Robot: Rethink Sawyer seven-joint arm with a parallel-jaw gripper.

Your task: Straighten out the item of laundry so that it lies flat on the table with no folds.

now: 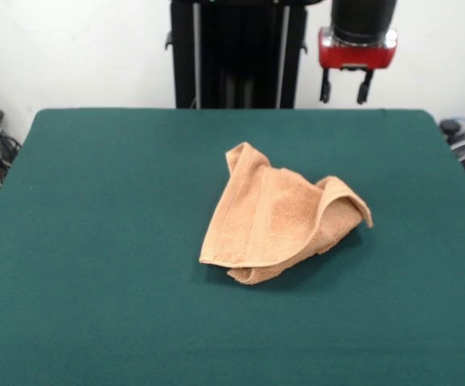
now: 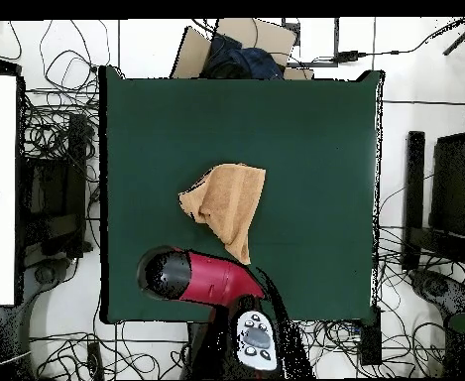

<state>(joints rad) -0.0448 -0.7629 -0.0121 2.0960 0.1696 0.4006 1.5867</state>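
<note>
Towel [image 1: 277,219] is sitting crumpled near the middle of the green bench [image 1: 96,241], folded over itself with one corner flipped up at about 3 o'clock in the front view. We see the claw [image 1: 345,87] hanging empty above the far edge around 1 o'clock, fingers apart, well clear of the cloth.

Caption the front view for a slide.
Crumpled peach towel on green table; open gripper raised behind it.
</note>
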